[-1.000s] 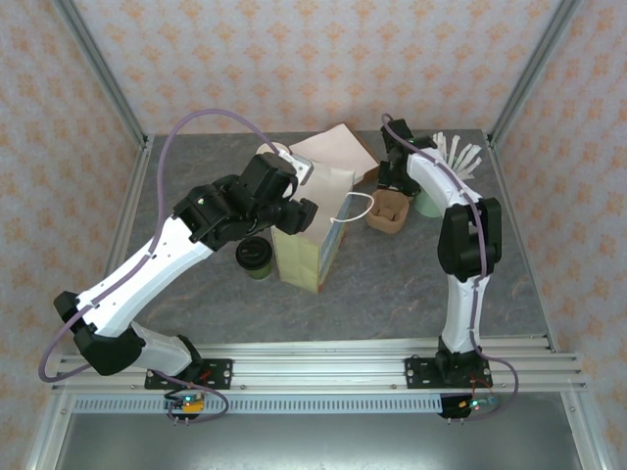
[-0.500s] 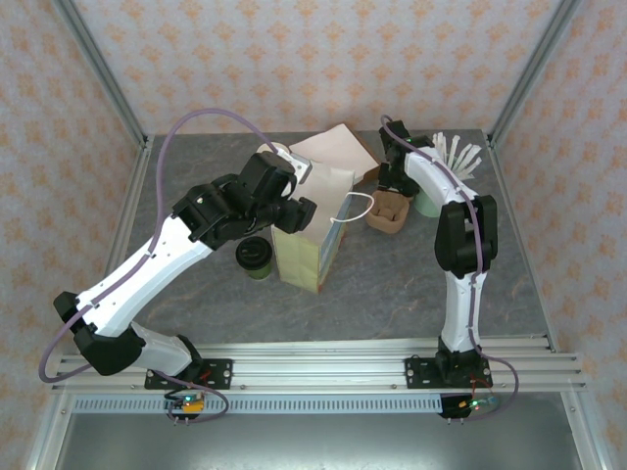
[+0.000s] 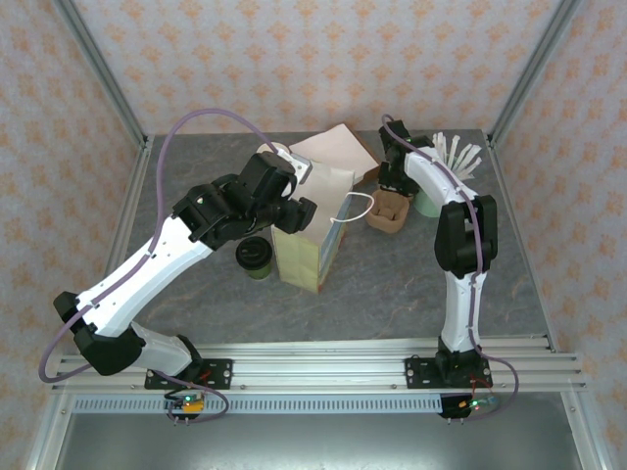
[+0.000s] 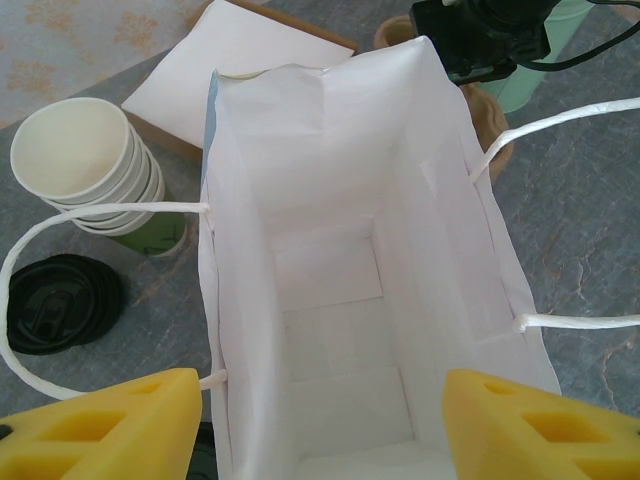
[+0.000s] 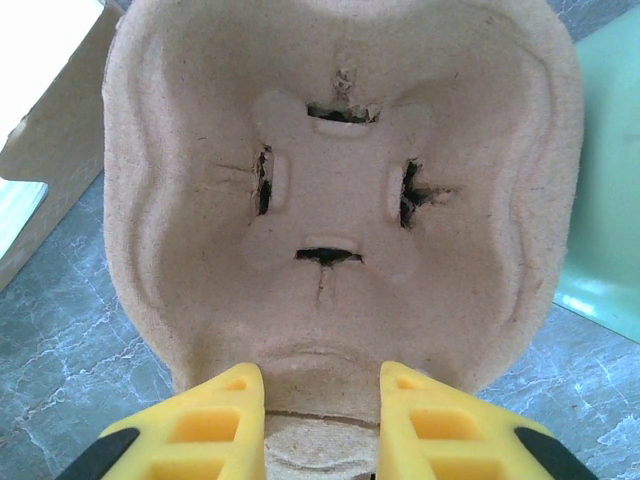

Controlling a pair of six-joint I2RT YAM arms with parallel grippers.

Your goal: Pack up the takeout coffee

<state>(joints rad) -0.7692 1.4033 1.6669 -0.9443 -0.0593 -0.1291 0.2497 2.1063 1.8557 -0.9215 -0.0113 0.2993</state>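
Where the paper bag [image 3: 312,230] stands open-mouthed on the desk [image 3: 392,284], the left end effector [image 4: 320,380] hangs over its mouth, fingers spread wide, released. The right end effector [image 5: 322,385] is closing on the middle divider of the pulp cup carrier [image 5: 340,200]. The takeout coffee [image 3: 255,257] stands on the desk just left of the bag, below and beside the left end effector, untouched, long axis vertical, black lid up.

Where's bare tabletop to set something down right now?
Bare table lies near-right, between the paper bag, the right arm's base and the front rail. Crowded: back centre, where bag, pulp carrier and green holder cluster; the takeout coffee sits close by the bag's left.
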